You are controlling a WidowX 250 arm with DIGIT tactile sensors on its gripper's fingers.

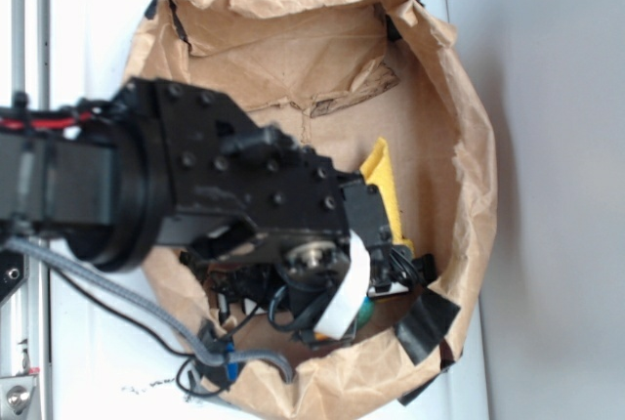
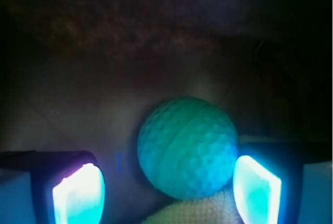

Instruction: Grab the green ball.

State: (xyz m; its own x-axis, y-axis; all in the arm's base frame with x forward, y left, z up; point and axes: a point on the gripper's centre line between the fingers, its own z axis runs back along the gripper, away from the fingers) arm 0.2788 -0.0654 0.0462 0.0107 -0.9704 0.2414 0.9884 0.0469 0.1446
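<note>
In the wrist view the green ball (image 2: 187,146), teal and dimpled, lies between my two glowing fingers and rests against a pale terry cloth edge (image 2: 190,212). My gripper (image 2: 167,190) is open. The right pad (image 2: 257,187) sits very close to the ball, while a dark gap separates the ball from the left pad (image 2: 78,193). From the exterior camera only a sliver of the ball (image 1: 365,312) shows under the arm's white ribbon cable, with the gripper (image 1: 395,272) low inside the paper-lined tub.
A crumpled brown paper liner (image 1: 322,59) forms raised walls all round the gripper. The yellow cloth (image 1: 381,181) lies just behind the gripper. Black tape (image 1: 428,327) holds the liner's near right rim. Cables (image 1: 146,303) trail from the arm at lower left.
</note>
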